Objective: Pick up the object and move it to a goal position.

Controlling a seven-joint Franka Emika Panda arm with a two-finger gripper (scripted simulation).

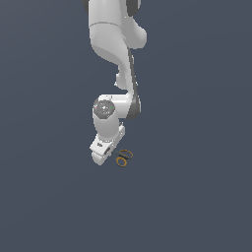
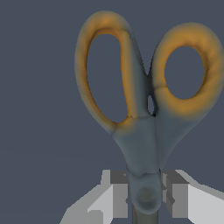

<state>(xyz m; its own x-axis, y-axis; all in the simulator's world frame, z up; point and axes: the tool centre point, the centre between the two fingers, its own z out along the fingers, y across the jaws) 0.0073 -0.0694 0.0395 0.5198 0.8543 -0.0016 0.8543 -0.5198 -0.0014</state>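
In the exterior view the arm (image 1: pixel 115 59) reaches straight down, and its gripper (image 1: pixel 104 154) sits low over the dark floor (image 1: pixel 197 197), tilted toward that view's left. The scissors (image 1: pixel 123 158) lie flat just beside it on that view's right, with only the orange loops showing clear of the hand; the blades are hidden under it. Bare floor lies all round, so a lift or sideways carry looks unobstructed, though no goal marker is visible. In the wrist view the scissors (image 2: pixel 144 109) fill the frame, loops pointing away and the pivot (image 2: pixel 146 197) sitting between the two fingers (image 2: pixel 118 194). The jaws stand narrow, close against the pivot on both sides, likely chosen because this is the stiffest, thickest part. Whether the pads already press it I cannot tell.
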